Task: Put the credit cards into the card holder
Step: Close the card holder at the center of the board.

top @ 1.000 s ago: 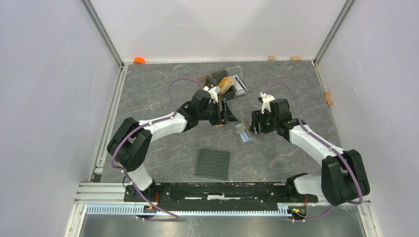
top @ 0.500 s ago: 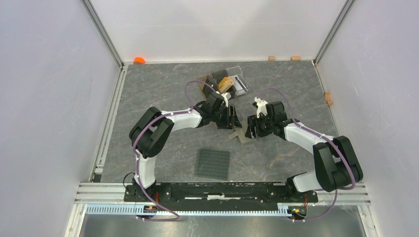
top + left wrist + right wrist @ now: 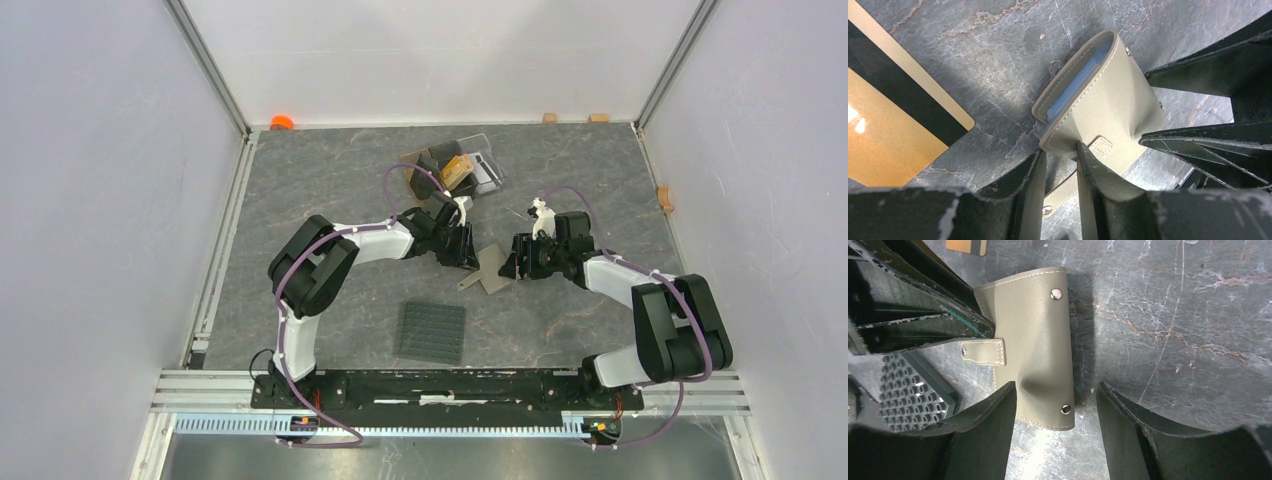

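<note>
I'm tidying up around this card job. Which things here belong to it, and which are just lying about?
Belong to the job:
credit cards
card holder

Just lying about:
clear box of other items
grey studded mat
small orange object
tan blocks at the table's edges

The olive card holder (image 3: 492, 268) lies flat mid-tabletop (image 3: 330, 190), with the left end effector (image 3: 470, 256) at its 9 o'clock edge and the right end effector (image 3: 513, 264) at 3 o'clock (both touching it). A studded grey mat (image 3: 432, 332) sits toward 7 o'clock.
</note>
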### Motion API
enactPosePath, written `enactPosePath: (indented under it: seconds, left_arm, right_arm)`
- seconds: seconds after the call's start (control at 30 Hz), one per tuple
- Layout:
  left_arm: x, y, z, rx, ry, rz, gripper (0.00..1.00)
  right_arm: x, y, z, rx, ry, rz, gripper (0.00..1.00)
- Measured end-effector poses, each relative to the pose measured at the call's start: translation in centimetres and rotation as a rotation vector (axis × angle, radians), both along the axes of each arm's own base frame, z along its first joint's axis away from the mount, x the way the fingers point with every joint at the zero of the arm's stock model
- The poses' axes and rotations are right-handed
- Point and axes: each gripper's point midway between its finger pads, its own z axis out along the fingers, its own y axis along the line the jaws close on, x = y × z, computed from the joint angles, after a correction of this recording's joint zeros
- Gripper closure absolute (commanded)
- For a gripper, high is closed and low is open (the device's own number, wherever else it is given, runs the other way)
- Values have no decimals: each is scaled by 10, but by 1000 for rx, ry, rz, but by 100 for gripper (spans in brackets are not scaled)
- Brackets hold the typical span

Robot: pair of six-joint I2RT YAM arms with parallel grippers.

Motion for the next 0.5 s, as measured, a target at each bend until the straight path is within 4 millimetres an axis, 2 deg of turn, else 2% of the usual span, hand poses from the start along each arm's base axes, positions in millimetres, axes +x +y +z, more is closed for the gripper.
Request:
enactPosePath:
  seconds: [0.23,0.33,0.43,0.5]
  left_arm:
    - [1,0,-2,-7,-19,-11,66]
    - [0,-1,-2,-21,-21,-17,66]
    - [0,-1,-2,-41,-25,-22,65]
    - [0,-1,-2,-58,-34,-25,55]
  right_arm:
    - [-1,17,2,156,14,14,43]
    - [0,25,1,217,22,20,57]
    - [0,27,-3,241,38,14,77]
    - [-1,29,-1,258,50,9,90]
